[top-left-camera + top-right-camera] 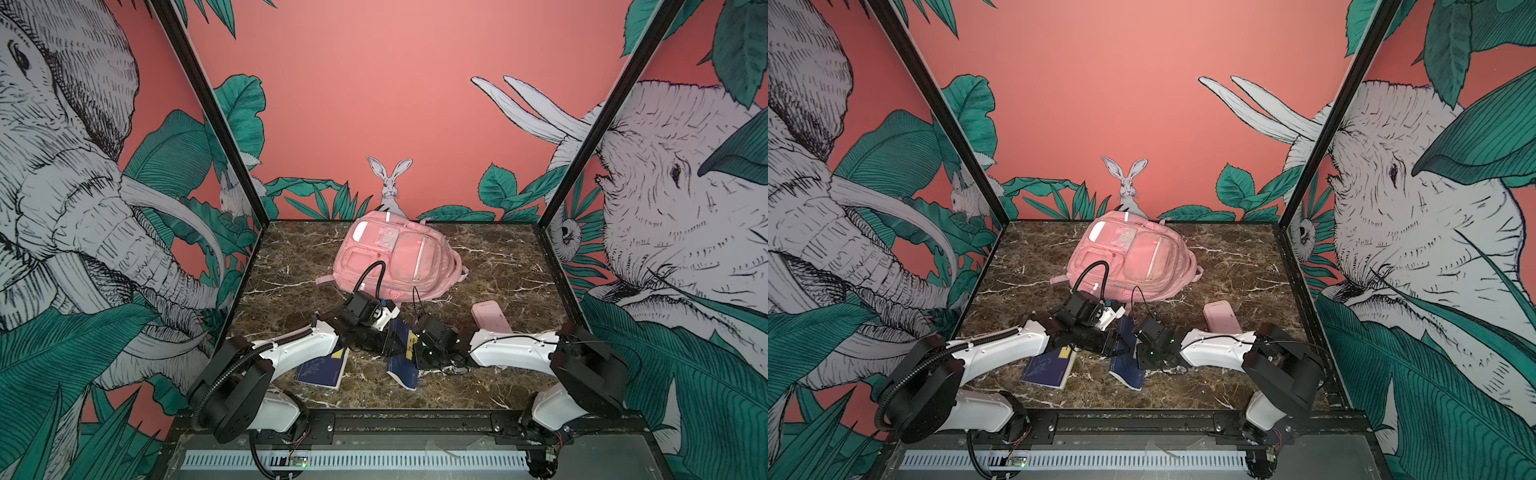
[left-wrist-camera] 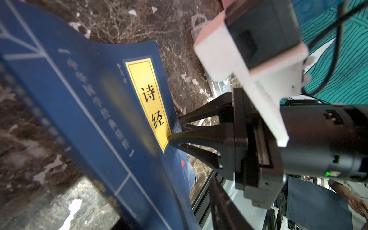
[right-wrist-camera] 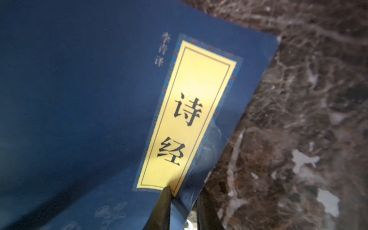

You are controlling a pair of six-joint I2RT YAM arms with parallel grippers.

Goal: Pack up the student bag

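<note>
Both top views: arms (image 1: 511,347) hide blue book (image 1: 402,368); student bag (image 1: 395,253), pencil case (image 1: 492,318) behind.

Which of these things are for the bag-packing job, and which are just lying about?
For the job: student bag; held blue book, in the right gripper; flat blue book; pink pencil case, likely.
Just there: rabbit mural; marble table.

The large soft pink fabric backpack (image 1: 395,257) lies at the back middle of the brown marble table (image 1: 511,266). Nearer the front, the flat pink pencil case (image 1: 490,318) is on the right, a dark blue paperback book (image 1: 401,368) in the middle, and a second blue book (image 1: 320,368) left of it.
</note>
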